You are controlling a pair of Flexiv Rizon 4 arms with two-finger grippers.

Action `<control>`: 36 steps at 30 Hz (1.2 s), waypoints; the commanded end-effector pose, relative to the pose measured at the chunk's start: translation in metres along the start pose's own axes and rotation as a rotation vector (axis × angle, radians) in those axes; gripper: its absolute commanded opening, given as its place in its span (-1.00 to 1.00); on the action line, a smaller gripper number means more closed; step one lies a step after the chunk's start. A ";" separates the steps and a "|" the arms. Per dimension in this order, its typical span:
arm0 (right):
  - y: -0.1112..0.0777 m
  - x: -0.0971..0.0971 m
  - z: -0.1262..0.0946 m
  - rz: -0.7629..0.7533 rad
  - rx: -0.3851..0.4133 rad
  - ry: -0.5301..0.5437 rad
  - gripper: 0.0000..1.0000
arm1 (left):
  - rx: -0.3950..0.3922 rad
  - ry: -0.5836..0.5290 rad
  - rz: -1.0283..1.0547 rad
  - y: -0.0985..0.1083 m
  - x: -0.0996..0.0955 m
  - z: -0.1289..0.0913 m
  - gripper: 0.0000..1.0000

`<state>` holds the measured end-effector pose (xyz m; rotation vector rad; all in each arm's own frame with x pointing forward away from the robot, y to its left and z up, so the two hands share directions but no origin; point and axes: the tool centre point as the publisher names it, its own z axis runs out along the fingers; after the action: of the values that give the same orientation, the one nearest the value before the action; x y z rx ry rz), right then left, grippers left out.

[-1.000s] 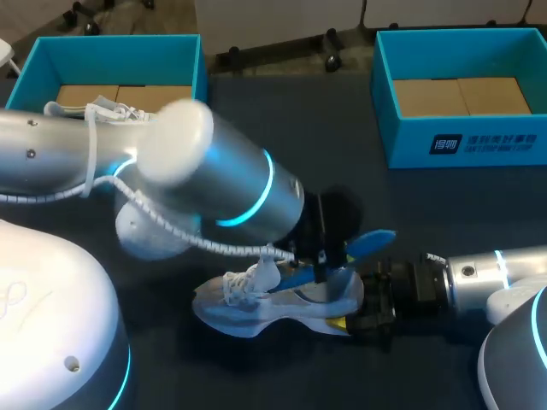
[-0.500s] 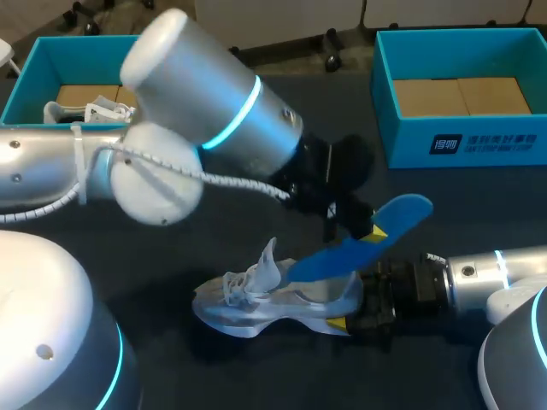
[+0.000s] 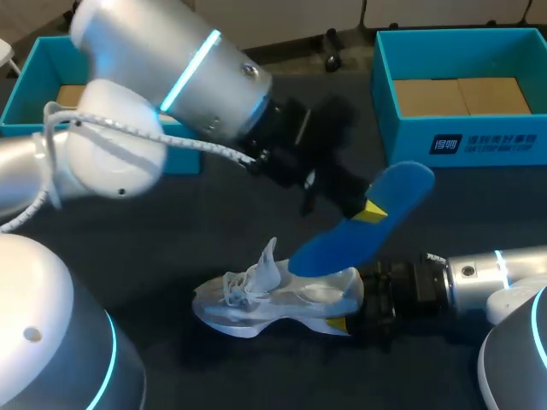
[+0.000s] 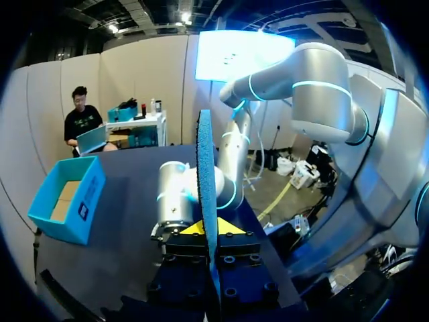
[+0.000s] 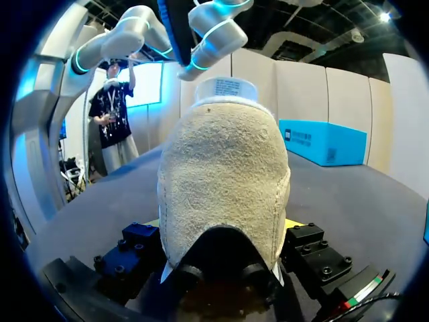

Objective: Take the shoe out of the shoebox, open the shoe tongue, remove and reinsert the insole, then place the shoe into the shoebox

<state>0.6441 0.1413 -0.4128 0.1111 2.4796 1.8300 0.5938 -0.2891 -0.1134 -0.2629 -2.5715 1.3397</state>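
At the left edge of the table (image 3: 162,248) stands a blue shoebox (image 3: 30,81), partly hidden behind the left arm (image 3: 171,77); this arm comes over the table to its middle; the left gripper (image 3: 366,209) is closed narrowly on the blue insole (image 3: 363,231), near the middle of its length. In the left wrist view the insole (image 4: 204,168) stands on its edge between the two fingers of this gripper (image 4: 209,229). The insole is tilted, its high end toward the right and its low end at the opening of the shoe (image 3: 273,301); I cannot tell if it touches there. The white shoe lies on the table, its tongue (image 3: 269,254) upright; the right gripper (image 3: 342,323) clamps its heel from both sides, as the right wrist view shows (image 5: 224,228); the right arm (image 3: 479,278) enters from the right. At the far right stands a second shoebox (image 3: 461,141), open, well apart from the shoe.
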 end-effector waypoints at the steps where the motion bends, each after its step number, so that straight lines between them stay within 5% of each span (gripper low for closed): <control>1: 0.002 0.000 0.001 0.001 0.007 0.002 -1.00 | 0.005 -0.004 0.002 0.005 0.005 -0.023 -1.00; 13: 0.002 0.000 0.001 0.001 0.007 0.002 -1.00 | 0.040 -0.019 -0.010 0.003 0.013 -0.033 -1.00; 27: 0.002 0.000 0.001 0.001 0.007 0.002 -1.00 | 0.317 -0.029 0.013 -0.074 0.076 -0.090 -1.00; 36: 0.002 0.000 0.001 0.001 0.007 0.002 -1.00 | 0.324 -0.034 0.009 -0.075 0.076 -0.091 -1.00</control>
<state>0.6441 0.1413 -0.4127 0.1111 2.4795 1.8301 0.5478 -0.2484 0.0125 -0.2021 -2.3342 1.7275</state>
